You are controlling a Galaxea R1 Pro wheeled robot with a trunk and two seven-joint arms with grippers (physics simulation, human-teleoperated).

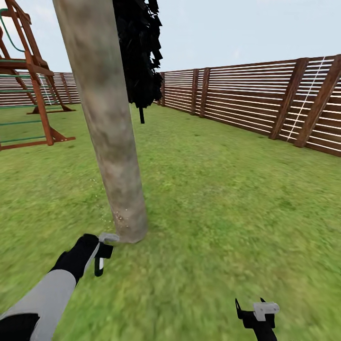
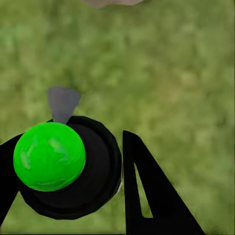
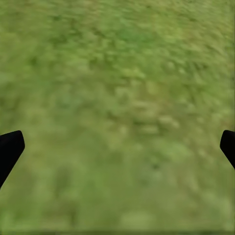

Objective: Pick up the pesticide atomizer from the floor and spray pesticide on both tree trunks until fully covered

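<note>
The tree trunk (image 1: 106,118), a thick mottled grey-brown column, rises from the grass just ahead of my left arm. Tiny white specks of pesticide (image 1: 121,215) dot the bark near its foot. My left gripper (image 1: 102,252) hangs low beside the trunk's base, shut on the pesticide atomizer (image 1: 99,266). In the left wrist view the atomizer (image 2: 95,183) is a round black body with a bright green cap and a grey nozzle, held between the black fingers of the left gripper (image 2: 68,142). My right gripper (image 1: 255,308) is open over bare grass, as the right wrist view confirms (image 3: 120,144).
A brown slatted fence (image 1: 255,102) runs along the back and right. A wooden play frame (image 1: 28,80) stands at the far left. A dark leafy plant (image 1: 139,52) on a thin stem stands behind the trunk. Open lawn (image 1: 222,199) spreads to the right.
</note>
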